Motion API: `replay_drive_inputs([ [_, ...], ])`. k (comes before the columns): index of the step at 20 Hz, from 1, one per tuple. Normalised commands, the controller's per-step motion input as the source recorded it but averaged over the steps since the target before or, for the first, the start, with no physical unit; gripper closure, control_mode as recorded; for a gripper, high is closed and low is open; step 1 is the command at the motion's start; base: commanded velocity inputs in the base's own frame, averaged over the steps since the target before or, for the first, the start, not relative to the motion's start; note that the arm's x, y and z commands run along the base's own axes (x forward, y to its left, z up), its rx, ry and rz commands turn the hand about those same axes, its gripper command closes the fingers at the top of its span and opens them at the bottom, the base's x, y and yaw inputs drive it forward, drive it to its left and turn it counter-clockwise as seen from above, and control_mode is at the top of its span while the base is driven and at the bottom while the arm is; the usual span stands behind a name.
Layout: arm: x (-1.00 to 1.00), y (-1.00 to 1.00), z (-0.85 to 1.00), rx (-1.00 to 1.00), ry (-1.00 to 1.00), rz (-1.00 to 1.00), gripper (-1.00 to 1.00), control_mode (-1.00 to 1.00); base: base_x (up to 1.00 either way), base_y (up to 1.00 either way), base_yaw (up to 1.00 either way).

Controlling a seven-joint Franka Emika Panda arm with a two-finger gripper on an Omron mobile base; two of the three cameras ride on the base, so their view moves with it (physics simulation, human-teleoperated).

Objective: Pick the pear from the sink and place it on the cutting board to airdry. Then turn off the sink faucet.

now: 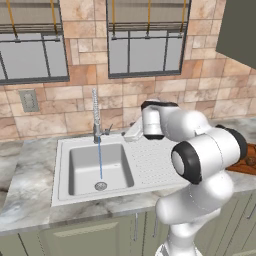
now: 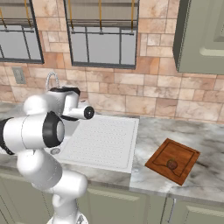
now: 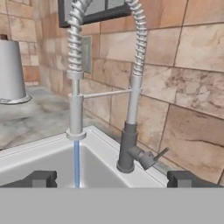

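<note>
The pear [image 2: 172,164], small and brown, rests on the reddish-brown cutting board [image 2: 173,161] on the counter to the right; the arm covers most of the board [image 1: 246,165] in the left base view. Water runs in a thin blue stream [image 1: 100,159] from the sink faucet [image 1: 96,116] into the light grey sink [image 1: 64,150], down near its drain [image 1: 101,186]. My gripper [image 1: 128,135] hovers over the sink's back rim just right of the faucet. In the hand view my gripper [image 3: 113,179] is open, the faucet's dark base [image 3: 127,151] and small side lever [image 3: 156,157] close ahead.
The stone-tile wall with windows stands right behind the faucet, with an outlet [image 1: 29,100] to its left. A grey cone-shaped object [image 3: 11,72] stands on the counter beyond the sink. The ribbed drainboard [image 2: 103,140] lies between basin and board. An upper cabinet [image 2: 201,35] hangs at the right.
</note>
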Motion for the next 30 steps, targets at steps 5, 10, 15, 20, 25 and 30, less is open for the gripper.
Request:
replay_drive_inputs([
  [5, 0.22, 0.09, -0.17, 0.00, 0.00, 0.00, -1.00, -1.00, 0.00, 0.00, 0.00],
  [10, 0.25, 0.13, -0.13, 0.00, 0.00, 0.00, -1.00, -1.00, 0.00, 0.00, 0.00],
  [15, 0.26, 0.09, -0.07, 0.00, 0.00, 0.00, -1.00, -1.00, 0.00, 0.00, 0.00],
  [20, 0.25, 0.01, -0.12, 0.00, 0.00, 0.00, -1.00, -1.00, 0.00, 0.00, 0.00],
  [25, 0.23, 0.00, -0.13, 0.00, 0.00, 0.00, -1.00, -1.00, 0.00, 0.00, 0.00],
  [30, 0.28, 0.00, -0.13, 0.00, 0.00, 0.00, -1.00, -1.00, 0.00, 0.00, 0.00],
])
